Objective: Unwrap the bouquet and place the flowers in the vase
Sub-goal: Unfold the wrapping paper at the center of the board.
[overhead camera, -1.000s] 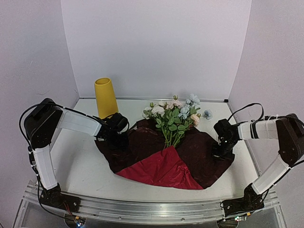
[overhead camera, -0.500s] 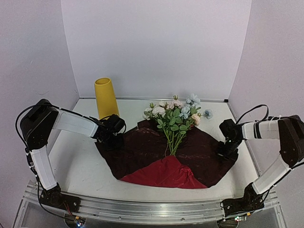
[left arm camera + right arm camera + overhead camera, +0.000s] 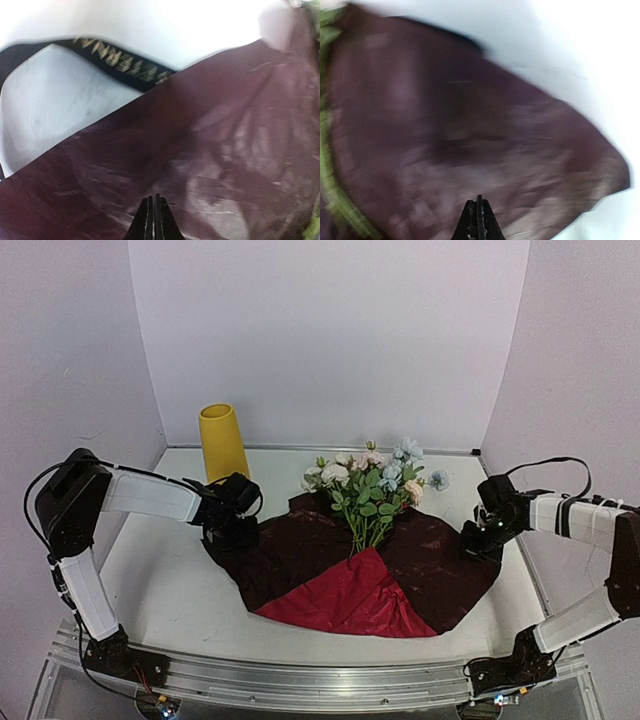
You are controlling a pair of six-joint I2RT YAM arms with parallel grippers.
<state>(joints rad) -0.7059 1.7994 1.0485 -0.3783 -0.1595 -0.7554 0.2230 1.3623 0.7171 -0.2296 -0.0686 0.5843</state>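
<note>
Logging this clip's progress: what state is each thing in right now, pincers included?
wrapping paper: spread open on the table.
flowers: unwrapped, lying on the paper.
vase: upright, back left, no flowers in it.
ribbon: off, lying loose beside the paper.
loose blue bloom: lying apart on the table.
left pincer: shut, at the paper's left edge.
right pincer: shut, at the paper's right edge.

White table (image 3: 165, 585), aluminium rail (image 3: 300, 677)
</note>
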